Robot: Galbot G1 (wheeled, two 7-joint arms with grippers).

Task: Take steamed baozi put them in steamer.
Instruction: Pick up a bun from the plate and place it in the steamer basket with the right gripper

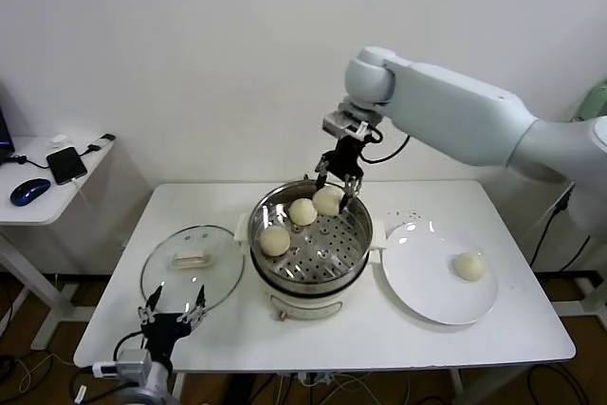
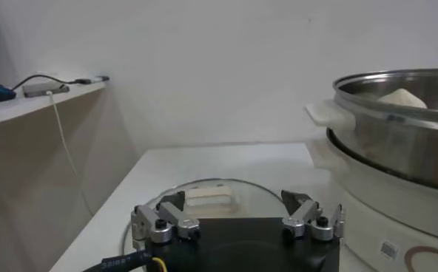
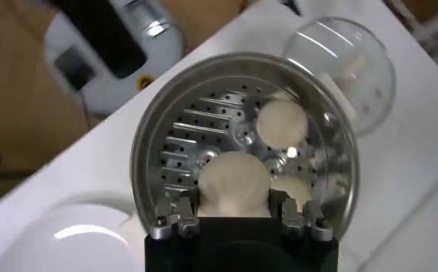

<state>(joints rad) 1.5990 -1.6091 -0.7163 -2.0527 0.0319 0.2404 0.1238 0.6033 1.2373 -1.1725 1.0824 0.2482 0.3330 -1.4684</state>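
Over the far rim of the steamer [image 1: 310, 244] now, right gripper [image 1: 339, 183] at about one o'clock from the pot's centre. Fingers either side of a baozi [image 3: 234, 185], still gripping it. Two more buns on the perforated tray, at nine o'clock [image 1: 274, 240] and eleven [image 1: 302, 211]. One last bun [image 1: 469, 266] waiting on the plate [image 1: 422, 282] at three o'clock. Risk here: a sticky bun clinging to a finger, or rolling onto its neighbour. Left gripper [image 1: 174, 315] parked wide open by the glass lid [image 1: 193, 263].
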